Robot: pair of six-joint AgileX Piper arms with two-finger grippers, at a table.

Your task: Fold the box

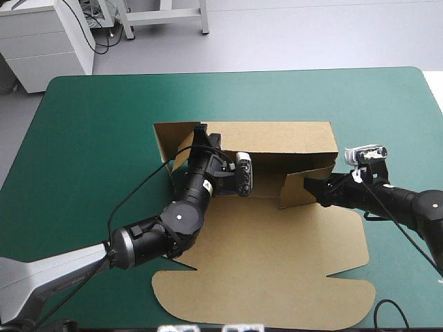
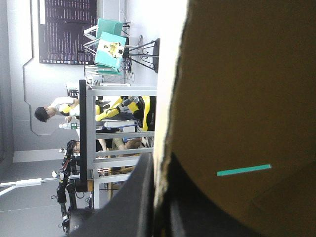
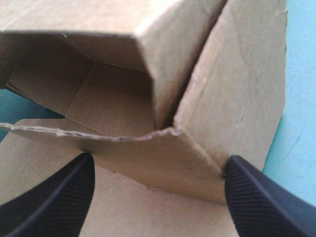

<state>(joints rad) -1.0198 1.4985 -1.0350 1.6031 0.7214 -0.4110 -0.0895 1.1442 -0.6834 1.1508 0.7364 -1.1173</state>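
The box lies at the middle of the table, with its far wall raised and its lid flat toward the near edge. The left gripper is clamped on the raised board at the box's left end, the sheet's pale edge between its fingers. The right gripper stands spread wide, with the short flap at the right end just ahead of it. My worry is that flap. A push from parted fingers with no hold could buckle it or shove the whole box toward the table's left edge, straining the left grip until the wall creases or slips free. Only the right wrist view shows the flap's ragged edge meeting the corner, and the gap there. The high view shows the flat lid, which neither gripper pins down.
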